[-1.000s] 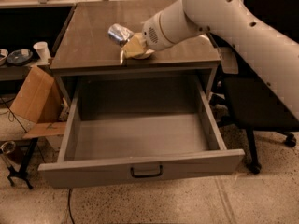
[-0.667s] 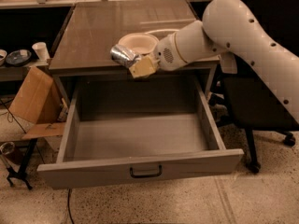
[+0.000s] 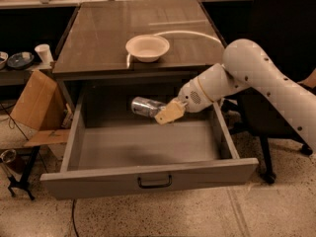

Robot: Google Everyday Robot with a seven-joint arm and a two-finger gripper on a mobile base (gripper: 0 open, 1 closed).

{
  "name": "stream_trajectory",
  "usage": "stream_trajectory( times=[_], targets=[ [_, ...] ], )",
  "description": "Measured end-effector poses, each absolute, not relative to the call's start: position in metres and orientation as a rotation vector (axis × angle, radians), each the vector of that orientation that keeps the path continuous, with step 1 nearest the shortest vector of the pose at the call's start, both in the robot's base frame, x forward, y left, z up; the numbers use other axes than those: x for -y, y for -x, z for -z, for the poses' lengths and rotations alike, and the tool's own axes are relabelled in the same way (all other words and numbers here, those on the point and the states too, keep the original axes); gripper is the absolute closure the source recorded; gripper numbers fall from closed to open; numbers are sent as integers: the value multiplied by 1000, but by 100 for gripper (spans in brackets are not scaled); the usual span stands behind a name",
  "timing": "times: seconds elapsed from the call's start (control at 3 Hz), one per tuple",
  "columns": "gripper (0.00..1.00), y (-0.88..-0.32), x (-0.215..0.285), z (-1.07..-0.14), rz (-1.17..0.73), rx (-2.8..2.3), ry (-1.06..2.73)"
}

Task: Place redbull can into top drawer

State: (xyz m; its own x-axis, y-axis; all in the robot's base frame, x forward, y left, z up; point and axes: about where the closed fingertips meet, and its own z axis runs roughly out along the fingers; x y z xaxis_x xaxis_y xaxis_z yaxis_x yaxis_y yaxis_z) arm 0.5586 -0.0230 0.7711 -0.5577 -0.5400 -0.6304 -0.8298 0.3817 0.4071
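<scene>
The gripper [image 3: 167, 113], jaws clamped on the slim, shiny redbull can [image 3: 144, 106], hangs over the open, flat-floored grey top drawer [image 3: 148, 144], clear of its walls.

The redbull can [image 3: 144, 106] is shiny silver metal, clasped by the claw [image 3: 163, 113] in matt tan pads [image 3: 171, 112] below the tabletop's [image 3: 108, 33] front edge. The open top drawer [image 3: 148, 174] has smooth, matt grey panels. The tabletop is glossy wood-grain brown. The bowl [image 3: 147, 47] is matt cream, and the arm [image 3: 256, 78] is smooth white plastic.

The gripper [image 3: 167, 113] holds the redbull can [image 3: 144, 106] over the rear of the open top drawer [image 3: 148, 174], below a bowl [image 3: 147, 47] on the table [image 3: 98, 33].
</scene>
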Motion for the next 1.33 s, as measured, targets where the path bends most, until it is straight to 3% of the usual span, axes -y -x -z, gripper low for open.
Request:
stream_trajectory(
  times=[0.33, 0.67, 1.33],
  targets=[
    [84, -546, 36, -716, -1037, -2408, 1201],
    [53, -532, 46, -671, -1055, -2549, 1192],
    [6, -526, 50, -655, -1063, -2600, 1180]
  ],
)
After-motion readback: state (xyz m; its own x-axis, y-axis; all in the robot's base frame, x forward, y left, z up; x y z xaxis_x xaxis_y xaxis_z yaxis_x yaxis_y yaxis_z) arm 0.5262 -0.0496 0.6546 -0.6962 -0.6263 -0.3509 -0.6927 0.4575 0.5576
